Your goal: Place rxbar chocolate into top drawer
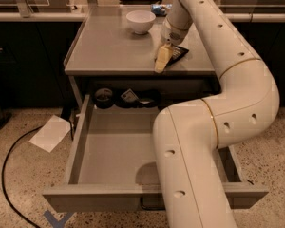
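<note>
- The pale yellow end effector (161,61) of the white jointed robot arm (237,80) hangs low over the front part of the grey flat surface (109,51), pointing down and tilted.
- If the end effector is released or clenched, I cannot tell.
- The rxbar chocolate (179,53), a small flat bar in a black wrapper, lies on the surface just beside the end effector, on the picture's right of it. Its near end is hidden behind the end effector, so I cannot tell if they touch.
- The top drawer (80,137), wide, shallow and of grey metal, stands pulled out below the end effector and closer to the camera. The rxbar chocolate is not in it.
- At the back of the drawer, to the picture's left of the end effector, are some dark small objects (104,98).
- A white round bowl (140,21) stands behind the end effector, to the picture's left, apart from it.
- A blue-and-white crinkled packet (159,8) lies still farther behind it, at the back edge.
</note>
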{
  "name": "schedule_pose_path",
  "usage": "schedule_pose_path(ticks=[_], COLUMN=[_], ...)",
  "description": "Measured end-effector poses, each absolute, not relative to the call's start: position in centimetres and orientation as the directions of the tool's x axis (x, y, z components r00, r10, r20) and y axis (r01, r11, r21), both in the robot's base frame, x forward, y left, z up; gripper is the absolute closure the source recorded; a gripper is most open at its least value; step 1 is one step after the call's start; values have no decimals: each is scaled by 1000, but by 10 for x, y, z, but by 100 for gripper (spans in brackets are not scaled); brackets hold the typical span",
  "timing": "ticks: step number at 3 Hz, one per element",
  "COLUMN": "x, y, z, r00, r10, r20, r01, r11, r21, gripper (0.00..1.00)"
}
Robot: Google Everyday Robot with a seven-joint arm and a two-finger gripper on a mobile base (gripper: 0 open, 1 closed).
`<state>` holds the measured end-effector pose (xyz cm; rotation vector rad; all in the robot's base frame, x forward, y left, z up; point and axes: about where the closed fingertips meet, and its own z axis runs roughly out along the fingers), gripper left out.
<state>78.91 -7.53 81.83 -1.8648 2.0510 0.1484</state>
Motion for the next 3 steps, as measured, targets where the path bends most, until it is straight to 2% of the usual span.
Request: schedule_pose_path(ticks=[1,3], x=[789,786], y=[-75,-78], z=[818,820], r00=[-61,-52], r10=[-941,-935], r20=[-334,-350], r01=[-979,-979], r11=[122,116], r21=[-164,-166], gripper=[100,100])
